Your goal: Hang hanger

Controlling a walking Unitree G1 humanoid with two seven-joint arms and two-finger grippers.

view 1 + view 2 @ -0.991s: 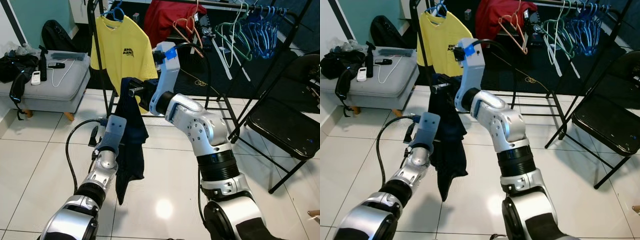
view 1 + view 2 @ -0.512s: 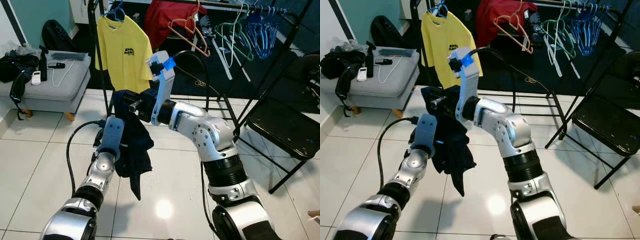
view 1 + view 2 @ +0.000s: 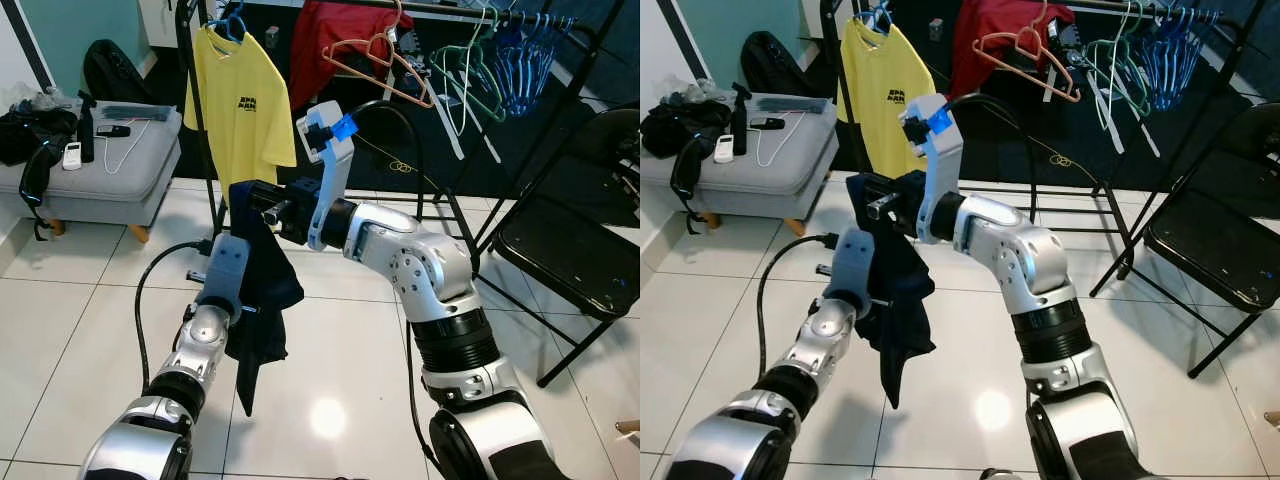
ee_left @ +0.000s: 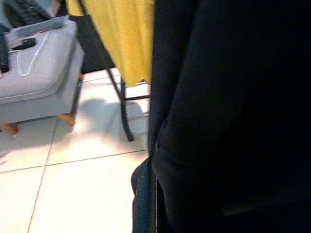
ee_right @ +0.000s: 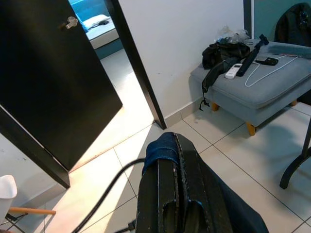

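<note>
1. The right end effector (image 3: 262, 212), left of frame centre, has its fingers clamped on the top of the dark garment (image 3: 262, 290).
2. The garment's long axis hangs straight down, beside the left end effector (image 3: 222, 285); I cannot tell that one's opening.
3. The clothes rack (image 3: 196, 110) stands above, from upper left to upper right; the right arm is nearer.

Setting: a lived-in room of a home, white tiled floor (image 3: 90, 330). Evidence: black clothes rack (image 3: 195, 110) carrying a yellow T-shirt (image 3: 245, 100), a red garment (image 3: 335, 40) and a row of green and blue empty hangers (image 3: 500, 60). Grey padded ottoman (image 3: 110, 160) against a teal wall, with a remote, cable and black bag lying on it. Black folding chair (image 3: 570, 250) beside the rack. Right wrist view: dark door (image 5: 53, 82) open onto another room.
</note>
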